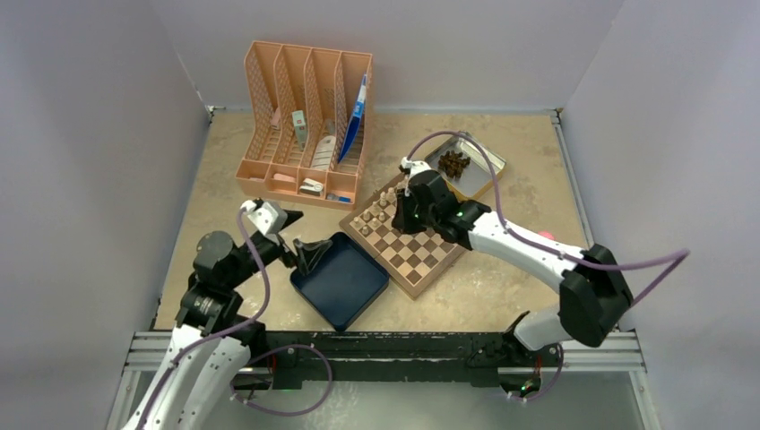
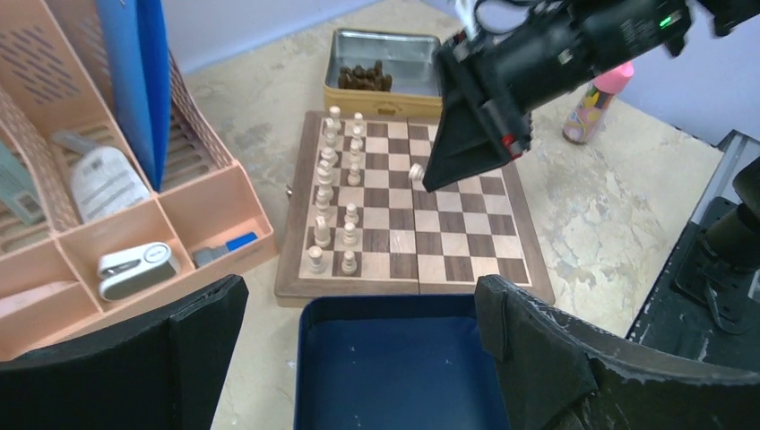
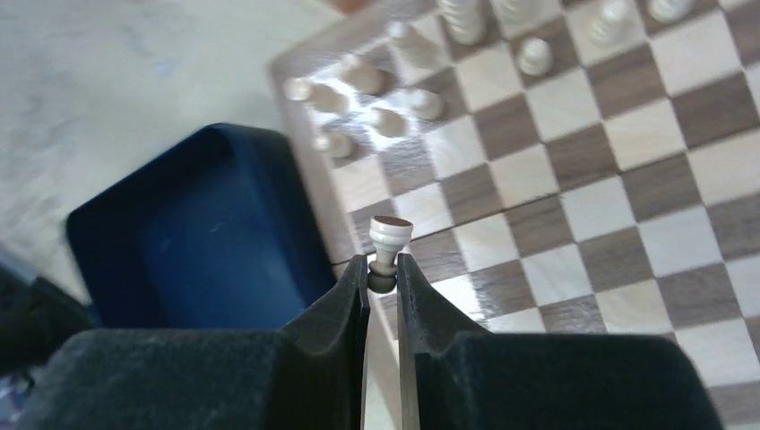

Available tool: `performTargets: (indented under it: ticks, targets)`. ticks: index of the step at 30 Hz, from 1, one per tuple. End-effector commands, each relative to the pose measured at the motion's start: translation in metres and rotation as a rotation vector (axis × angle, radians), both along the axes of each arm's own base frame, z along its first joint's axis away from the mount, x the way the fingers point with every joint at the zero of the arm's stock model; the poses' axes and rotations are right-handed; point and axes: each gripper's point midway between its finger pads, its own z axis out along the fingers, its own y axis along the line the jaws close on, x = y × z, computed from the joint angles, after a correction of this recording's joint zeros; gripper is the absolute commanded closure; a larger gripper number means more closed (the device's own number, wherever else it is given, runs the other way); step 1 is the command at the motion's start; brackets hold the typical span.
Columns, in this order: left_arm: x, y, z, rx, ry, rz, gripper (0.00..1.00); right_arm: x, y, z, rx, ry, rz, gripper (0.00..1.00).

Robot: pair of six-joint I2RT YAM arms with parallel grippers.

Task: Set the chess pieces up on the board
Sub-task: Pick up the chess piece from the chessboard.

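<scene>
Right wrist view: chess piece (image 3: pixel 391 231) clamped at head by right pincer (image 3: pixel 383 269); judged light, slippery; narrow neck suited for hold.

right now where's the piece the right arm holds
Right wrist view: the piece sits pinched in the right fingers, above the board, blue tray at left.

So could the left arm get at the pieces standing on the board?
Probably yes: the left gripper is open, only the low blue tray lies between it and the standing pieces, and the right gripper, holding a piece, hangs beside them.
</scene>
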Motion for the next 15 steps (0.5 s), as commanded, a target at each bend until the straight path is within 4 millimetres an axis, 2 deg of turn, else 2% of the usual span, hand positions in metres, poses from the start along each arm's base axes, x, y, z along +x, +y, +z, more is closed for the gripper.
performTargets:
  ticks: [1, 4, 7, 10, 13, 15]
  targets:
    - [0.005, -0.015, 0.026, -0.033, -0.027, -0.077, 0.0, -0.028, 0.03, 0.038, 0.163, -0.056, 0.269, 0.87]
    - [-0.006, -0.033, 0.026, 0.031, -0.098, -0.248, 0.02, -0.045, 0.04, 0.047, 0.227, -0.052, 0.385, 0.87]
    - [-0.037, -0.053, 0.011, 0.12, -0.209, -0.551, 0.11, -0.068, 0.048, 0.056, 0.294, -0.053, 0.527, 0.86]
    - [-0.058, -0.061, -0.002, 0.142, -0.293, -0.74, 0.23, -0.09, 0.055, 0.064, 0.374, -0.035, 0.651, 0.85]
    - [-0.063, -0.063, -0.01, 0.159, -0.356, -0.804, 0.28, -0.114, 0.06, 0.078, 0.47, -0.018, 0.767, 0.84]
    - [-0.065, -0.063, -0.01, 0.174, -0.389, -0.839, 0.31, -0.12, 0.06, 0.084, 0.496, -0.024, 0.792, 0.83]
